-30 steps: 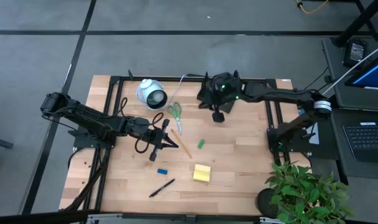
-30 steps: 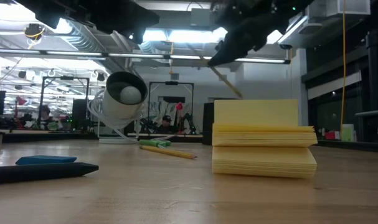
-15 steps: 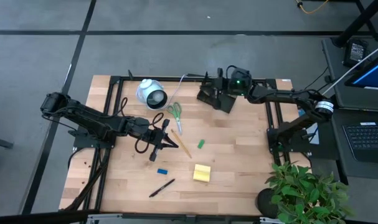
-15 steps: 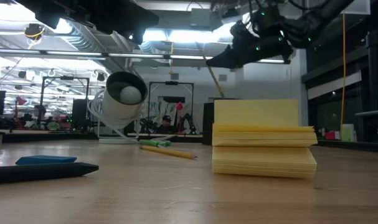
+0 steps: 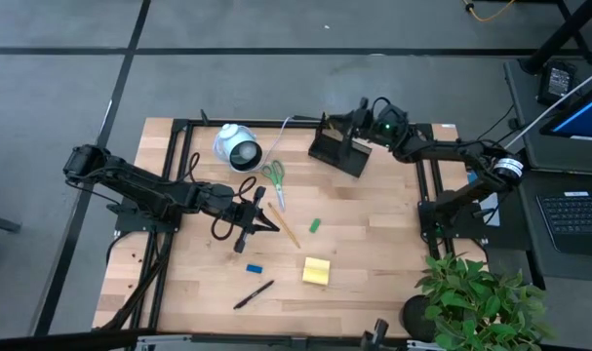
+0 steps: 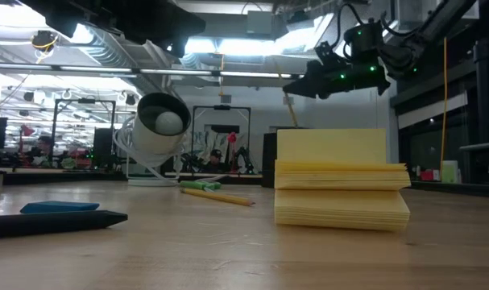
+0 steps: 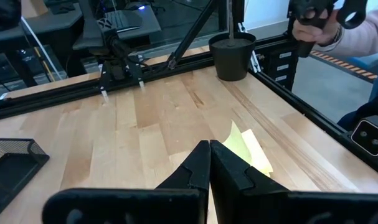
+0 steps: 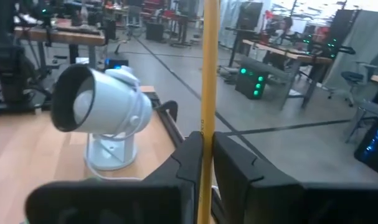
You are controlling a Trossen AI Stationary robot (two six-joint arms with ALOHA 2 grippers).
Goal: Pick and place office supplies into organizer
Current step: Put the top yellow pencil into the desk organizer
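Pinches a yellow pencil (image 8: 208, 74) between the fingers of the right gripper (image 8: 203, 155), shut tight on it. Hangs up high at the far side of the table, just by the black organizer (image 5: 336, 156). Holds the pencil upright.

Keeps the left gripper (image 7: 209, 165) high over the middle of the table, fingers pressed together with nothing in them.

On the table: green scissors (image 5: 273, 178) near the white lamp, another pencil (image 5: 284, 226) just beside the left gripper, a blue eraser (image 5: 255, 266), a black pen (image 5: 254, 293) and a yellow sticky pad (image 5: 316, 270) at the near side.
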